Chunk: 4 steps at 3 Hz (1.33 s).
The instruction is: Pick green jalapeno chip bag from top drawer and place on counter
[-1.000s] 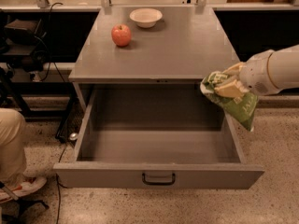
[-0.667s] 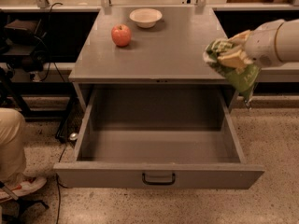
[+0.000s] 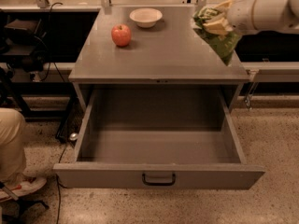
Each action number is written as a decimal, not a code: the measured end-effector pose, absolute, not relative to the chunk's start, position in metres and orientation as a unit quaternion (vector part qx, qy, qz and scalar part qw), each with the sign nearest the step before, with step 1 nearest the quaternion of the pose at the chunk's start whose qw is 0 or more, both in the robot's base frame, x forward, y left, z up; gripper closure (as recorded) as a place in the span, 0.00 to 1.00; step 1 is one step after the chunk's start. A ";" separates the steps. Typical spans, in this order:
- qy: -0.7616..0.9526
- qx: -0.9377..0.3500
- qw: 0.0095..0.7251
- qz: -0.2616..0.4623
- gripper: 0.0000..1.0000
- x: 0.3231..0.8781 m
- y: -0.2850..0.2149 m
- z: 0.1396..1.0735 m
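My gripper (image 3: 214, 22) comes in from the upper right on a white arm and is shut on the green jalapeno chip bag (image 3: 219, 41). The bag hangs crumpled from the fingers, above the right edge of the counter (image 3: 163, 55). The top drawer (image 3: 159, 148) stands pulled fully open below the counter, with nothing showing inside it. Its front panel carries a small dark handle (image 3: 159, 179).
A red apple (image 3: 121, 34) and a white bowl (image 3: 145, 17) sit on the counter's far left and far middle. A person's leg and shoe (image 3: 14, 167) are at the lower left on the speckled floor. Dark shelving with cables stands at left.
My gripper has lifted the chip bag up from beside the drawer's right side to above the counter's right edge. The drawer, apple and bowl have not moved.
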<state>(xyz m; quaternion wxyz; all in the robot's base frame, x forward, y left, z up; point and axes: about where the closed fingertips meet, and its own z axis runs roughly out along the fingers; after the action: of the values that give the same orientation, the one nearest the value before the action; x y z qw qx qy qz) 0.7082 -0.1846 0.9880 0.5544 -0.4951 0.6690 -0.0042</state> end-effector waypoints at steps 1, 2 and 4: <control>0.681 -0.478 0.555 0.020 0.79 0.764 -0.168 0.974; 0.694 -0.466 0.548 0.032 0.57 0.787 -0.160 0.960; 0.712 -0.446 0.540 0.052 0.09 0.817 -0.152 0.940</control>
<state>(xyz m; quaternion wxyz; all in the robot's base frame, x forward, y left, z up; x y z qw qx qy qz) 0.8170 -0.1516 0.9398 0.5398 -0.4458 0.7122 0.0518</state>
